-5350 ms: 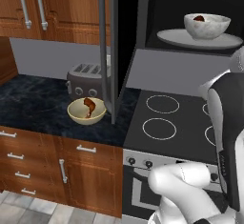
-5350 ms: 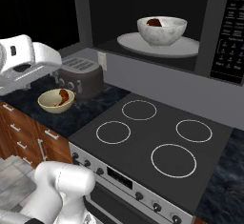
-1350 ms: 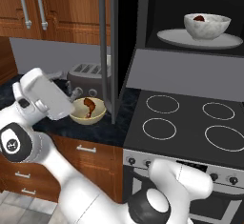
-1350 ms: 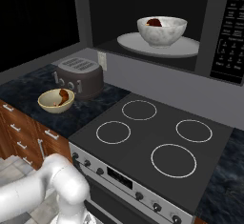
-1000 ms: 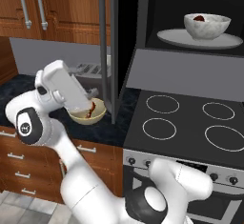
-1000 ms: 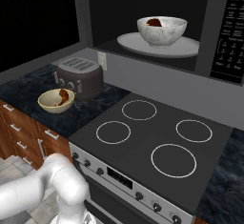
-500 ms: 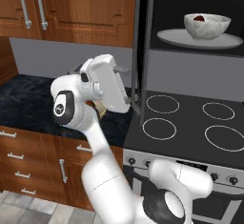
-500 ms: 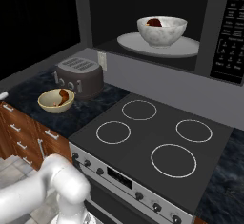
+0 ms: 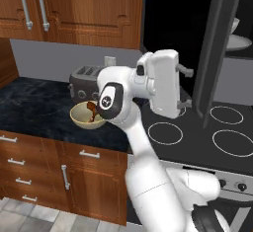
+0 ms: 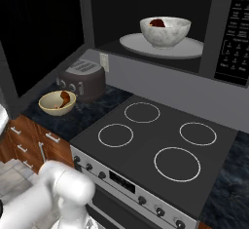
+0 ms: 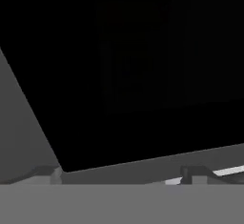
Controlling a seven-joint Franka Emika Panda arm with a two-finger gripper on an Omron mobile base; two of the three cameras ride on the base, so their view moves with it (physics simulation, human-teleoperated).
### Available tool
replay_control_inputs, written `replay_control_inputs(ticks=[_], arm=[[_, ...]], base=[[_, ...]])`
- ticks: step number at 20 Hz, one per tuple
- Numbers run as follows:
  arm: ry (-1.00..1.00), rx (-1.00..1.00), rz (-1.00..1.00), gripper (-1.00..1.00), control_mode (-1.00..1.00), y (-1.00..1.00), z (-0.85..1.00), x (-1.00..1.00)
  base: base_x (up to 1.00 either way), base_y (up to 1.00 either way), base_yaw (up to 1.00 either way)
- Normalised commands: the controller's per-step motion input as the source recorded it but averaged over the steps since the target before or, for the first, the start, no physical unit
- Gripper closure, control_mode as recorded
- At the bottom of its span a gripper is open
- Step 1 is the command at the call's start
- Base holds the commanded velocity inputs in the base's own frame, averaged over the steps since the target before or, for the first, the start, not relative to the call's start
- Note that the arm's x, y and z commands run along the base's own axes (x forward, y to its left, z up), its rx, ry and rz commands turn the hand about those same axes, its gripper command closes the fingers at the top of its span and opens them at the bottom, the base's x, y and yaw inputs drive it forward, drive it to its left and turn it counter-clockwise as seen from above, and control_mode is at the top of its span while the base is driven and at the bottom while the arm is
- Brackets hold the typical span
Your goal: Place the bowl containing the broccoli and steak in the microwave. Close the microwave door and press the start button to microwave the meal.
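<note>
The white bowl (image 10: 165, 30) with the dark steak (image 10: 157, 23) sits on the pale turntable plate (image 10: 146, 45) inside the microwave (image 10: 209, 9); the broccoli is too small to make out. In the left base view the half-swung microwave door (image 9: 217, 53) covers most of the bowl (image 9: 235, 25). My gripper (image 9: 185, 88) is open, its fingers spread against the door's outer face near its lower edge. In the hand view the black door panel (image 11: 133, 75) stands right in front of the gripper (image 11: 124, 174).
A tan bowl with a drumstick (image 9: 85, 117) (image 10: 57, 102) sits on the dark counter in front of the grey toaster (image 9: 83, 80) (image 10: 82, 79). The stovetop (image 10: 151, 145) lies under the microwave. The keypad (image 10: 237, 28) is at the microwave's right.
My arm has swung from the left counter rightward to the door. The door has turned right, toward the cavity, and now hides most of the bowl in the left base view.
</note>
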Motion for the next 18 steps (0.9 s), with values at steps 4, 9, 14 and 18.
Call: replay_control_inputs(ticks=[4, 9, 14, 18], arm=[[0.02, 0.11, 0.02, -1.00, -1.00, -0.89, 0.19, -0.16], [0.02, 0.06, 0.18, -1.00, -1.00, -0.76, 0.01, -0.02], [0.02, 0.01, 0.34, -1.00, -1.00, -0.67, 0.00, 0.05], [0.00, 0.03, 0.48, -1.00, -1.00, -0.74, 0.00, 0.25]], base=[[0.00, 0.00, 0.00], [0.00, 0.00, 0.00], [0.00, 0.00, 0.00], [0.00, 0.00, 0.00]])
